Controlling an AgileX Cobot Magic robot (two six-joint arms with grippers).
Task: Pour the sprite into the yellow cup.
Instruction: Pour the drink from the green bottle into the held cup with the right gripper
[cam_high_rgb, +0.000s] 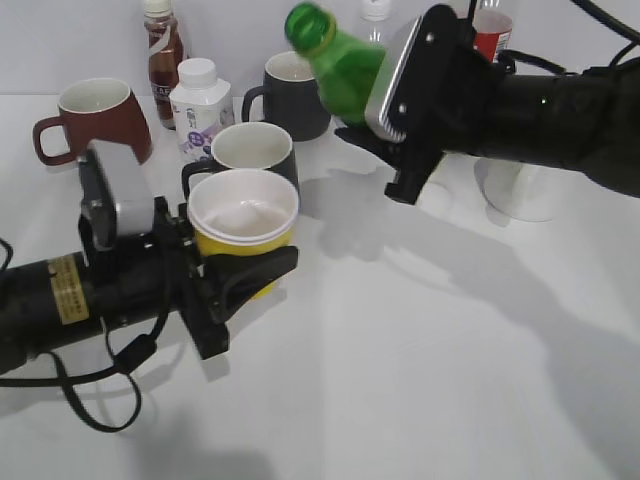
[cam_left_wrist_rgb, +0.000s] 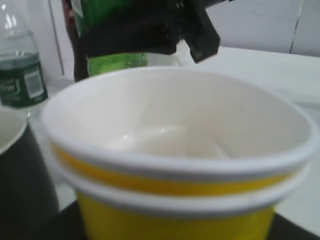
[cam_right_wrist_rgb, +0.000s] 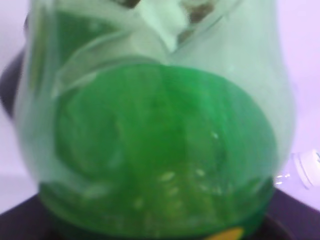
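Green translucent sprite (cam_high_rgb: 345, 70) clamped in right pincer (cam_high_rgb: 400, 135), tilted neck-left, up and right of yellow cup (cam_high_rgb: 243, 225); cap apparently on. Cup gripped by left pincer (cam_high_rgb: 245, 275), just in front of dark mug (cam_high_rgb: 252, 150) on desk (cam_high_rgb: 430, 340). Risk: spill past rim if neck stops short; nothing pours if capped. Label hidden; right wrist view filled with blurred green.
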